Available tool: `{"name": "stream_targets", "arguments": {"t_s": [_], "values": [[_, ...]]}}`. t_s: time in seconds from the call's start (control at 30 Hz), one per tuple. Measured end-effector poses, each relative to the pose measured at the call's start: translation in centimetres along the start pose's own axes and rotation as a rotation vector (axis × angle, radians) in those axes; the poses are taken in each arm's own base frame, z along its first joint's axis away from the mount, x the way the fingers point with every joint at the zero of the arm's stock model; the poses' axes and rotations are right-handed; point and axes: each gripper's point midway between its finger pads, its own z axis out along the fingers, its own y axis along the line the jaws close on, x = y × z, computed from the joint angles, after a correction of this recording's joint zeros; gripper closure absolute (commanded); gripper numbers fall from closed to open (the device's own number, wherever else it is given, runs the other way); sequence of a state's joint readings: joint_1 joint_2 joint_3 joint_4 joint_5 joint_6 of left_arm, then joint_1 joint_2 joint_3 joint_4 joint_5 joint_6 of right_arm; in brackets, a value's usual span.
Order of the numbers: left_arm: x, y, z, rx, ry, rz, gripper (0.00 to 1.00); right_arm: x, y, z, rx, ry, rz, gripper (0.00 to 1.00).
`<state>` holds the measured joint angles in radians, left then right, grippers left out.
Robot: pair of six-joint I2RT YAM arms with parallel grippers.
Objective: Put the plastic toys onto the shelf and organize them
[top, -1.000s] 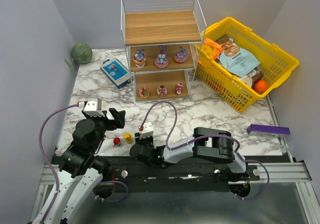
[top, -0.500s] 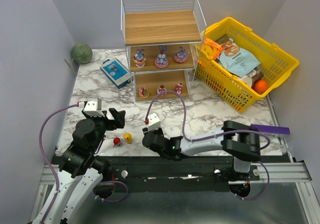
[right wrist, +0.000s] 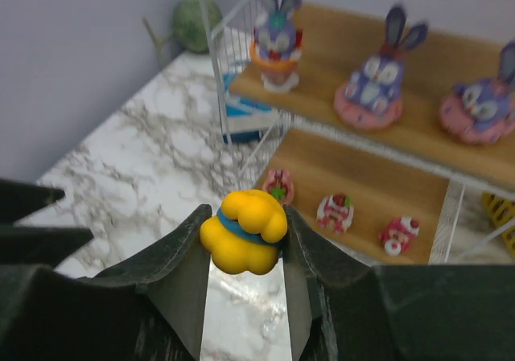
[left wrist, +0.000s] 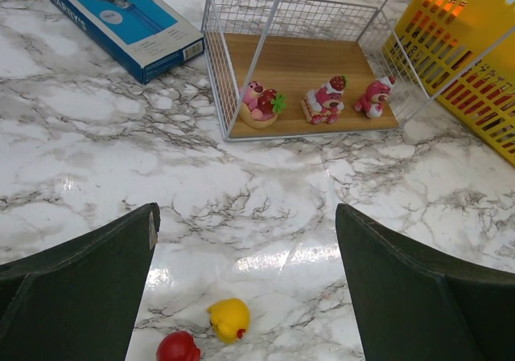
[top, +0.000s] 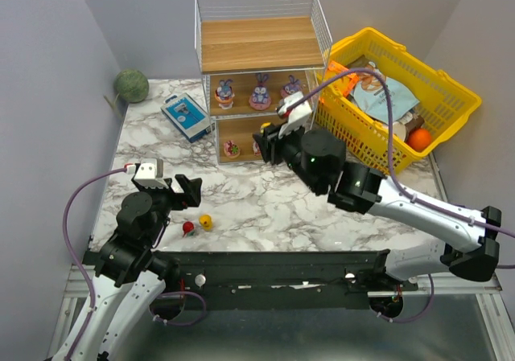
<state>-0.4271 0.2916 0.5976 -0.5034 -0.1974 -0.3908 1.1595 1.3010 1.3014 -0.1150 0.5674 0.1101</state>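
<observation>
Right wrist view: right gripper (right wrist: 245,216) is narrowed onto a yellow toy (right wrist: 243,234), pinched at the waist across its blue band. Lower centre of frame, held in the air before the shelf (right wrist: 378,176).

Three bunny-eared toys (right wrist: 378,88) stand on the middle board, upper right. Three cake-like toys (left wrist: 324,102) sit on the bottom board.

Left gripper (left wrist: 247,210) is wide and holds nothing. It hangs above a second yellow toy (left wrist: 228,318) and a red-haired toy (left wrist: 178,347) on the marble surface (left wrist: 96,136), bottom of frame.

Judgement: hard, light, glossy plastic. Rounded, likely to slip or twist, so grip across the middle, not the head.

Blue-white box (left wrist: 125,19), upper left: lettering too small to read. No other writing legible.
</observation>
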Motion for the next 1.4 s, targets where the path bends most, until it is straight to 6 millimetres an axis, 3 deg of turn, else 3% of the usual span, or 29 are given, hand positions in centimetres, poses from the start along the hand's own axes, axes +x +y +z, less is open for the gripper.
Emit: {"name": "stream_targets", "arguments": {"t_s": [0.23,0.3,0.4,0.57,0.83,1.13,1.4], "values": [[0.0,0.0,0.0,0.0,-0.001,0.0,0.01,-11.4,-3.6,-0.3,-0.022,-0.147,-0.047,0.99],[0.0,0.0,0.0,0.0,-0.001,0.0,0.01,-13.5,-4.8,0.0,-0.017,-0.176,-0.077,0.99],[0.0,0.0,0.0,0.001,-0.001,0.0,0.01,-14.7,-5.3,1.0,-0.041,-0.182,-0.13,0.99],[0.1,0.0,0.1,-0.001,0.003,0.001,0.01,-13.8,-5.8,3.9,-0.122,-0.134,-0.205,0.99],[0.3,0.0,0.2,-0.005,0.015,0.003,0.01,-11.8,-8.0,8.7,-0.24,-0.066,-0.293,0.99],[0.4,0.1,0.4,-0.007,0.021,0.004,0.01,-12.1,-8.0,11.1,-0.339,-0.08,-0.318,0.99],[0.4,0.1,0.4,-0.008,0.023,0.005,0.01,-10.8,-7.8,12.9,-0.362,-0.05,-0.27,0.99]]}}
